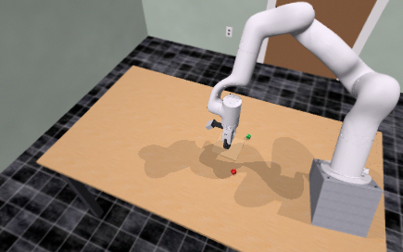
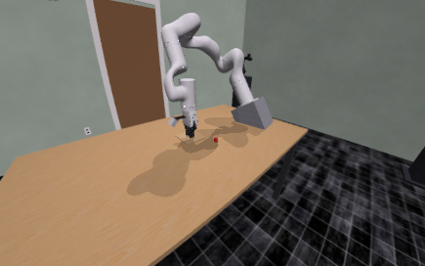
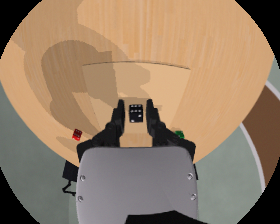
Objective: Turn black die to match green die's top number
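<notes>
Wrist view shows the black die (image 3: 136, 113) on the thin, pale mat (image 1: 237, 150) (image 2: 184, 140) (image 3: 166, 82), away from the corners of the table (image 1: 94, 125) (image 2: 99, 171) (image 3: 211, 75) and inward of both long edges. Light pips show on the die, but I can't read their number with confidence. The gripper (image 1: 227, 146) (image 2: 190, 134) (image 3: 135, 106) is partly open with nothing clasped; its fingers stand on either side of the die in that view, with a gap at each side. Their height above the mat is hard to judge.

Off the mat, the red die (image 1: 233, 171) (image 2: 216, 140) (image 3: 77, 134) lies toward the long edge opposite the door. The green die (image 1: 248, 136) (image 3: 179, 135) sits off the mat on the other side, toward the long edge nearer the door (image 1: 348, 23) (image 2: 128, 64) (image 3: 271, 115). Part of it is hidden behind the finger linkage in the wrist view, and its number is too small to read.

The gripper blocks sight of the black die from above and from the exterior. Farther out, the arm (image 1: 251, 46) (image 2: 174, 54) arches over from a grey block (image 1: 344, 204) (image 2: 257, 117) near the table's short edge.
</notes>
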